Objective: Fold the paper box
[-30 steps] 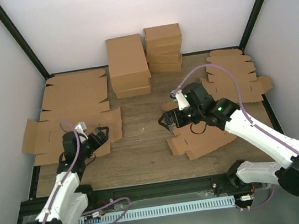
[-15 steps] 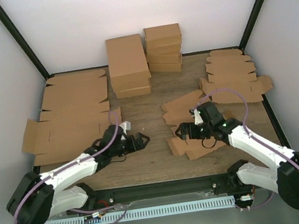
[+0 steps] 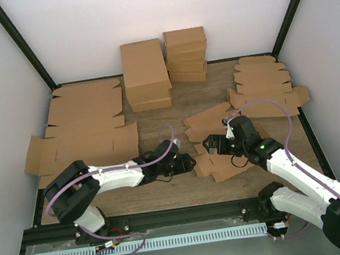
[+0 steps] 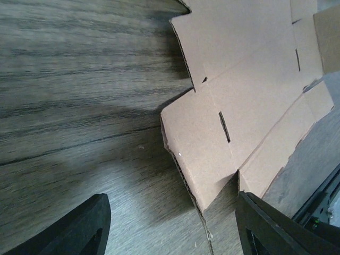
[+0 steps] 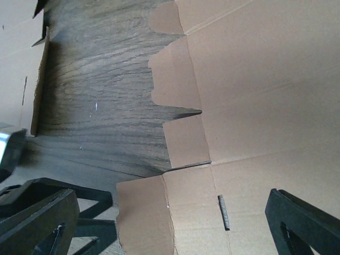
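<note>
Just left of the paper box (image 3: pixel 207 121), parking the left gripper (image 3: pixel 188 163) right beside its near-left corner. Getting there with the left arm stretched long and low across the table (image 3: pixel 156 118), elbow folded back by the base, forearm pointing right toward the box. Showing jaws spread wide in the left wrist view, both black fingers (image 4: pixel 79 228) down near the wood and nothing pinched. Just catching the box's corner poking into the gap and riding a touch off the surface, with a shadow under it.

Over the box's middle, hanging the right gripper (image 3: pixel 212 145) from above, with the right arm angled up and left from its base and bent at the wrist to point down at the cardboard. Also sitting with jaws wide apart, straddling a slotted flap without gripping it. Not managing to tell whether touching the cardboard or not.

As for the box itself: lying flat and unfolded on the wood, right between both grippers, flaps out.

Behind the box, spotting two stacks of folded cartons (image 3: pixel 145 74). Well left of the box, seeing big flat sheets (image 3: pixel 86 114). Behind and right of the box, seeing more flat cutouts (image 3: pixel 265 82).
</note>
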{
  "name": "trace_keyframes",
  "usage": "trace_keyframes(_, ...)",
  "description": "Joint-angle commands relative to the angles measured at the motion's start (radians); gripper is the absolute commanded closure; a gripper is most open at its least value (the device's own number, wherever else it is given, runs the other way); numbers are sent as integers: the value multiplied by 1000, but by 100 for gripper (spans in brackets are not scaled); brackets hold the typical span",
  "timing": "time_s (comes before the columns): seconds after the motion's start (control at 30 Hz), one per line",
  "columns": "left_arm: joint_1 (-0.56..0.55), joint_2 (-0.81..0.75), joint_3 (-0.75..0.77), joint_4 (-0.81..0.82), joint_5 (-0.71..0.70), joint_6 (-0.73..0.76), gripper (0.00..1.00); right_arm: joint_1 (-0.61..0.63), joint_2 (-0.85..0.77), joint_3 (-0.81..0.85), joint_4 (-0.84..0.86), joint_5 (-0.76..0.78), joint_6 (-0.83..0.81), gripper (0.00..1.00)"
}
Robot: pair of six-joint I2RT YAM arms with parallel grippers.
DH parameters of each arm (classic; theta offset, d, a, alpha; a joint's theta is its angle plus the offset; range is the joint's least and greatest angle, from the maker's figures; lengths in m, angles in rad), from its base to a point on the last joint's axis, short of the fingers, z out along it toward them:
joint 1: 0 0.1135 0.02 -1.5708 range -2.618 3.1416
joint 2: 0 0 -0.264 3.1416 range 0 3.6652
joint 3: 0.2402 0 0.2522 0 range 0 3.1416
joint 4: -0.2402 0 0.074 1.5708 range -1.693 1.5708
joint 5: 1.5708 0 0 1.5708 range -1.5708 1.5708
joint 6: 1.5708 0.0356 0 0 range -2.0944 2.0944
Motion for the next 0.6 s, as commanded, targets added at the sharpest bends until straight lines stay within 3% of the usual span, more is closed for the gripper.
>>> trace_keyframes(0.0,-16,63,51,34,1,-40,37,-5,-32,-7,7,26,19,0)
trace_keyframes(0.37,-60,155,128,22,-16,-97,62,-5,-54,-11,11,19,8,0)
trace_keyframes(0.57,-73,162,151,-37,-58,-101,96,-5,-62,-12,7,20,11,0)
